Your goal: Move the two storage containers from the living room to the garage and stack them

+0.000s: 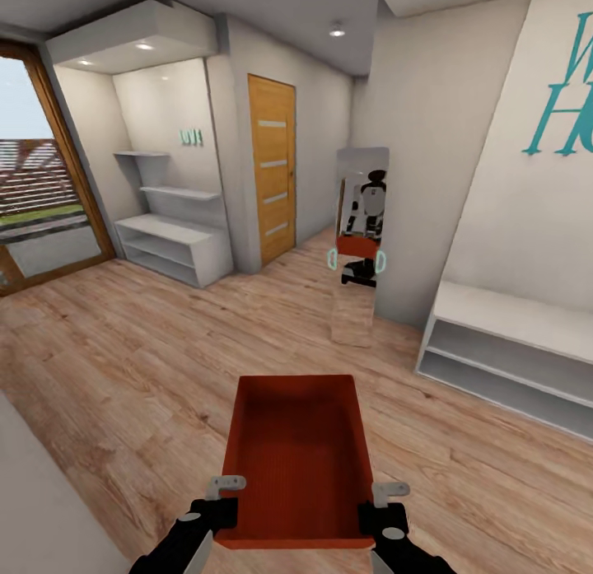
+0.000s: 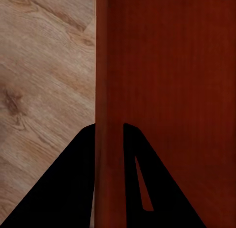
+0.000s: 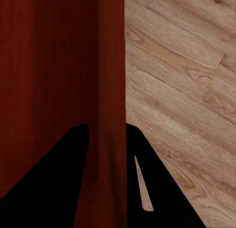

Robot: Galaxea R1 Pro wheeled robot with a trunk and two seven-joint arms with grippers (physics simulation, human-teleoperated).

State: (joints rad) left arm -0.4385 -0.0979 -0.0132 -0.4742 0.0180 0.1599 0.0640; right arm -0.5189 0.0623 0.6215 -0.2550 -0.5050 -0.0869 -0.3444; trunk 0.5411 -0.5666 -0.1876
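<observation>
Plainly, one orange-red storage container (image 1: 298, 459) is carried level above the wood-plank floor (image 1: 123, 352), both grippers clamped on it.

Left gripper (image 2: 109, 132) and right gripper (image 3: 107, 132) each pinch a side wall. Teal wall lettering (image 1: 568, 96) is cut off; small green letters (image 1: 191, 137) are illegible. A mirror (image 1: 360, 236) reflects the robot.

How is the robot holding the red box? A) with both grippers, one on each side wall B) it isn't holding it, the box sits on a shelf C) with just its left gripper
A: the left gripper and the right gripper each pinch a side wall of the storage container, held above the wood floor.
</observation>
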